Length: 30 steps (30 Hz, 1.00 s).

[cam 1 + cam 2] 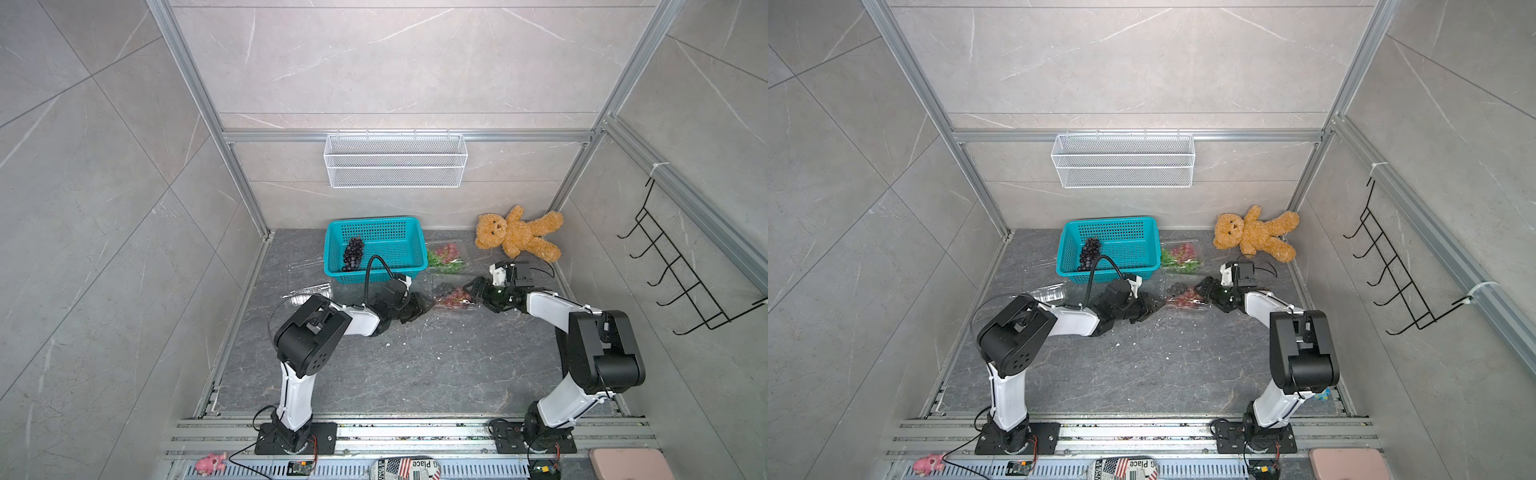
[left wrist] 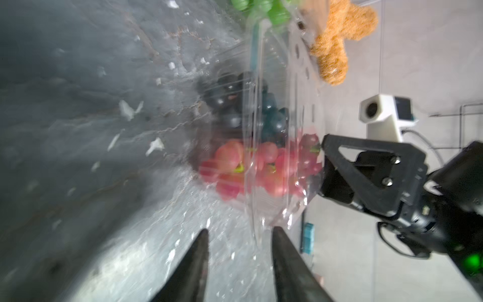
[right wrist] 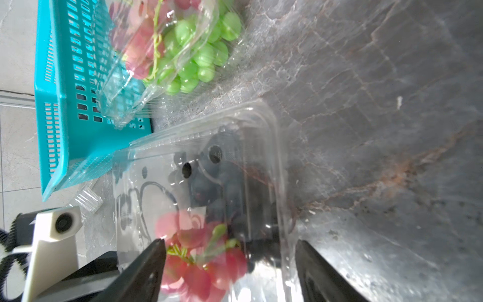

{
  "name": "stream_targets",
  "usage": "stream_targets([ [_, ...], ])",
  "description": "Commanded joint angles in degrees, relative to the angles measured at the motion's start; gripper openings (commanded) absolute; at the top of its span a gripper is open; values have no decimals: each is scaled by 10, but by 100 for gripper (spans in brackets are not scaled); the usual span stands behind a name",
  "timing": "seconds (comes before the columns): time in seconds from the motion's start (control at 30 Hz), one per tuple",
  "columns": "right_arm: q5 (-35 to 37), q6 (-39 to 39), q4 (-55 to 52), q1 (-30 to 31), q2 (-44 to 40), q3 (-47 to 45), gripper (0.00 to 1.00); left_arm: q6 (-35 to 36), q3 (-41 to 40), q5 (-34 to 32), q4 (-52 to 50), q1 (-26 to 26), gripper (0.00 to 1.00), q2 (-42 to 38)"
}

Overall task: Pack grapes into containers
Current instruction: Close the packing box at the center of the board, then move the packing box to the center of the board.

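A: Where are the grapes?
B: Most are in clear boxes. The middle container (image 3: 271, 146) sits on the tabletop (image 1: 415, 365) between the two arms, near a front corner of the teal basket (image 1: 374, 220).
A: Which way does it point?
B: Its long side runs from the right gripper (image 3: 230, 244) toward the basket. The red grapes (image 3: 198, 269) lie along the front side. The dark grapes (image 3: 206, 188) lie along the back side.
A: What do the jaws do?
B: The right jaws are spread wide, one on each side of the box end. I cannot tell if they press it. The left gripper (image 2: 239, 231) has its jaws apart too. A thin clear edge of the box sits between them and does not look pinched.
A: Any more grapes?
B: The back container (image 3: 115, 99) holds green grapes (image 3: 198, 57) and a pink bunch (image 3: 138, 52). A dark bunch (image 1: 353, 252) lies in the basket, long-ways from the back wall toward the arms. A third container (image 1: 307, 292) lies by the left arm.
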Motion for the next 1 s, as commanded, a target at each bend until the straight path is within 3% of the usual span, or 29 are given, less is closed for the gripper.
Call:
stream_targets([
  [0.0, 9, -16, -28, -4, -40, -5, 82, 77, 39, -36, -120, 0, 59, -56],
  [0.2, 4, -15, -22, -3, -30, -7, 79, 104, 136, -13, -189, 1, 73, -9],
  [0.43, -1, -4, -3, 1, 7, 7, 71, 75, 211, 26, -179, -1, 75, 66],
  [0.53, -2, -6, -5, 2, 22, 18, 65, 72, 229, 32, -186, 0, 75, 77],
  [0.97, -9, 1, -6, 4, 79, 79, 59, 71, 267, 32, -212, 11, 76, 100],
])
